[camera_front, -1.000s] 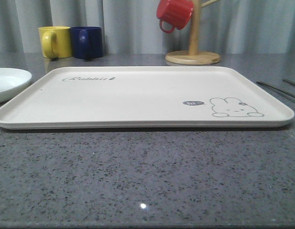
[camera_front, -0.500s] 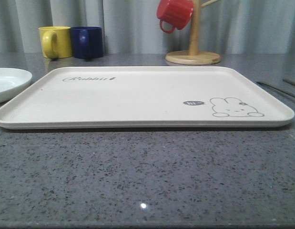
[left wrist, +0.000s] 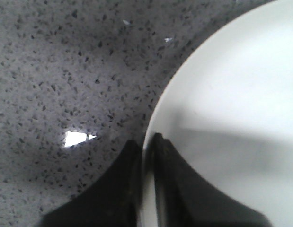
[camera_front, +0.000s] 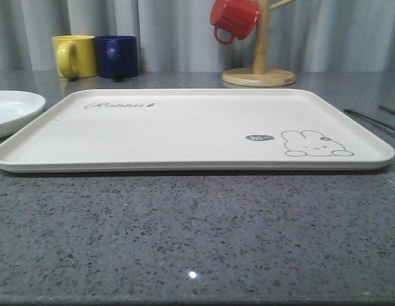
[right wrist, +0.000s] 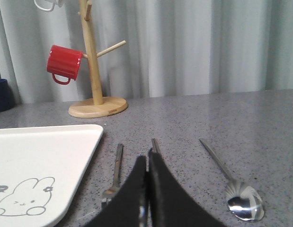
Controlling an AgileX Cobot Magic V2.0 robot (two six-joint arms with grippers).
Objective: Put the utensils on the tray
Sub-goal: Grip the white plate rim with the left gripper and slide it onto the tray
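The cream tray [camera_front: 184, 127] with the rabbit drawing lies in the middle of the table, and its corner shows in the right wrist view [right wrist: 37, 151]. The round white plate [camera_front: 12, 109] sits just left of it. My left gripper [left wrist: 146, 142] is shut on the plate [left wrist: 231, 94] at its rim, one finger outside over the table and one over the plate. To the right of the tray lie the fork [right wrist: 117, 170], the chopsticks [right wrist: 155, 144] and the spoon [right wrist: 243, 203]. My right gripper [right wrist: 148, 157] is shut on nothing.
A yellow mug [camera_front: 74, 56] and a blue mug [camera_front: 117, 56] stand behind the tray at the left. A wooden mug tree [camera_front: 258, 73] with a red mug [camera_front: 232, 19] hanging on it stands at the back right. Thin utensil handles [camera_front: 371, 119] lie off the tray's right edge.
The plate has shifted slightly to the right, toward the tray. The tray and mugs have not moved.
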